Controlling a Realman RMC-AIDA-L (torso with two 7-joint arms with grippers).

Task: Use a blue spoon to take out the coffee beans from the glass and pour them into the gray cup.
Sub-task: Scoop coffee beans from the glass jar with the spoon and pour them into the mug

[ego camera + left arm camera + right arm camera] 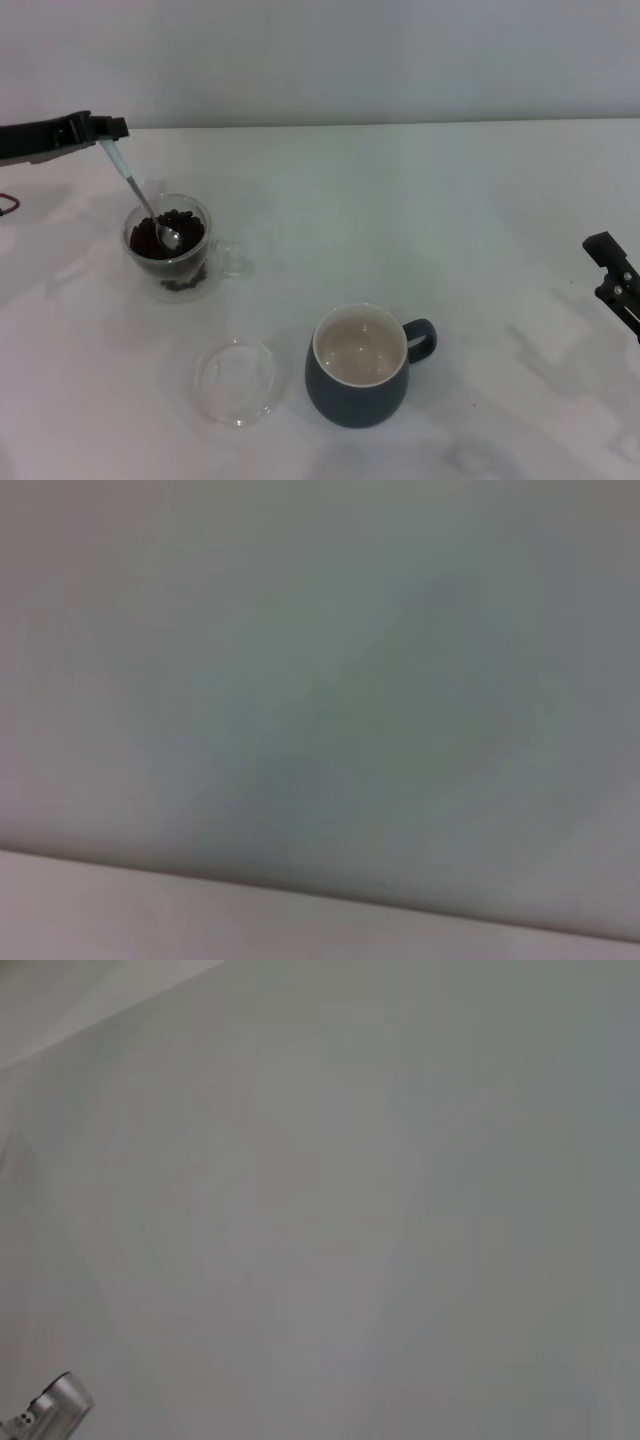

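Observation:
In the head view my left gripper (108, 131) reaches in from the far left and is shut on the pale handle of the blue spoon (130, 183). The spoon slants down into the glass (170, 248), its silver bowl resting among the dark coffee beans (182, 236). The clear glass stands at the left of the table with its handle toward the right. The gray cup (360, 367), cream inside and with no beans in it, stands near the front centre, handle pointing right. My right gripper (612, 272) is parked at the right edge.
A shallow clear glass dish (236, 380) lies on the white table (400, 200) just left of the gray cup. Both wrist views show only plain pale surface; a small metal part (50, 1407) appears in a corner of the right wrist view.

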